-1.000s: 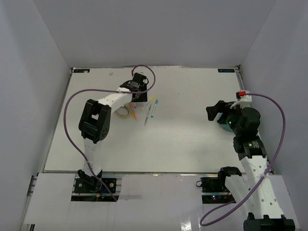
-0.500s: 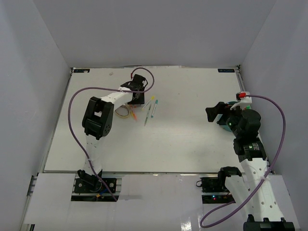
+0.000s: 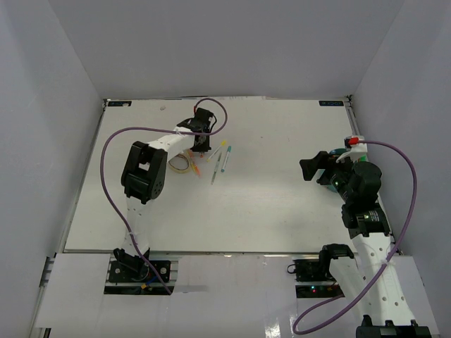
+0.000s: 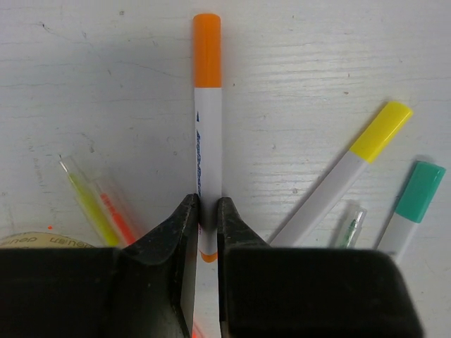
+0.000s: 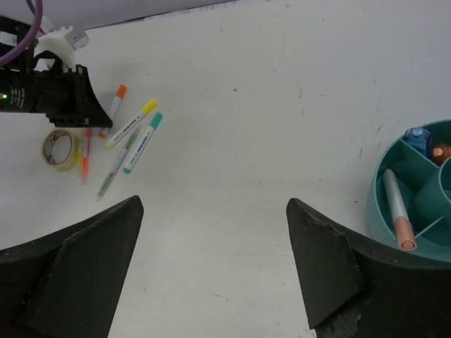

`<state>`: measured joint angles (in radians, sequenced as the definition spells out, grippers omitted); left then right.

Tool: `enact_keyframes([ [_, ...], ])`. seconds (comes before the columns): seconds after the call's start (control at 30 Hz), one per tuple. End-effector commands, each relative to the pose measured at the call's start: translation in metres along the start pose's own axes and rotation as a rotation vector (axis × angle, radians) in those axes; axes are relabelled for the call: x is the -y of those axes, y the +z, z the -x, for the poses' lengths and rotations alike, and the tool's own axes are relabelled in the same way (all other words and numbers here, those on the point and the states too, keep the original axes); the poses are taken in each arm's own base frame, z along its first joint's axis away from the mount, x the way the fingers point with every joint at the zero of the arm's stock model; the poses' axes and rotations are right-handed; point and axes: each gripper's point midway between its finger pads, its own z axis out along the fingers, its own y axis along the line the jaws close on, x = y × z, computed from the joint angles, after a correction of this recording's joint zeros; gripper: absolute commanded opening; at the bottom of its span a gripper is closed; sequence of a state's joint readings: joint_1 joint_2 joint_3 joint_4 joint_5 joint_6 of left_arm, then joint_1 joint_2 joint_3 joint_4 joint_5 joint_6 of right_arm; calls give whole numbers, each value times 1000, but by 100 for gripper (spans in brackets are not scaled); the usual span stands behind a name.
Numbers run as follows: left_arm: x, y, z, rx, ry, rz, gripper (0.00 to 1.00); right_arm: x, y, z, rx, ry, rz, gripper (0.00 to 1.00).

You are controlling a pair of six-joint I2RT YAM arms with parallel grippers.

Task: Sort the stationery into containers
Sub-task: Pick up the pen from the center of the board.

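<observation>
A little left of the middle of the white surface point(image 3: 268, 204), the left fingers point(image 4: 192, 211) are pinched tight on the white barrel of an orange-capped marker point(image 4: 208, 105). The marker lies on the surface with its cap pointing away from the wrist.

In the left wrist view, two thin clear pens lie side by side to the left of that marker, one neon yellow point(image 4: 88, 201) and one orange point(image 4: 116, 215). The rim of a beige tape roll point(image 4: 42, 241) shows at the lower corner. To the marker's right, fanned out and apart from it, lie a yellow-capped marker point(image 4: 352, 169), a thin clear green pen point(image 4: 350, 225) and a teal-capped marker point(image 4: 412, 201).

Well apart from this cluster, at the right side of the surface, the right fingers point(image 5: 320, 246) are spread wide with nothing between them. They hang above bare surface just beside the teal organiser cup point(image 5: 377, 201).

One wedge compartment of the cup holds a grey pen with a salmon-pink end point(image 5: 394, 204). A compartment farther back holds a light blue piece point(image 5: 417, 137) and an orange-brown one point(image 5: 440, 150), both only partly in view.
</observation>
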<state>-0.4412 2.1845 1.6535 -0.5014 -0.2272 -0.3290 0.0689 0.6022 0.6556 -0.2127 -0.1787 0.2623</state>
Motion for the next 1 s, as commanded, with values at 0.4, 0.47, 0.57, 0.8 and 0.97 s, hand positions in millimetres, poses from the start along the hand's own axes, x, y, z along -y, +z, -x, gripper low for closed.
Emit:
enact_keyframes([
  [0.4, 79, -170, 56, 363, 216, -473, 0, -51, -6, 48, -61, 33, 191, 89],
  [0.47, 86, -205, 47, 449, 301, -541, 0, -63, -5, 51, -84, 44, 254, 89],
  [0.57, 88, -242, 28, 530, 365, -636, 0, -78, -3, 49, -123, 58, 346, 90],
  [0.8, 96, -290, 13, 692, 525, -750, 0, -99, 15, 50, -186, 85, 497, 89],
  [0.97, 112, -299, -1, 716, 605, -817, 0, -125, 22, 59, -206, 76, 583, 89],
])
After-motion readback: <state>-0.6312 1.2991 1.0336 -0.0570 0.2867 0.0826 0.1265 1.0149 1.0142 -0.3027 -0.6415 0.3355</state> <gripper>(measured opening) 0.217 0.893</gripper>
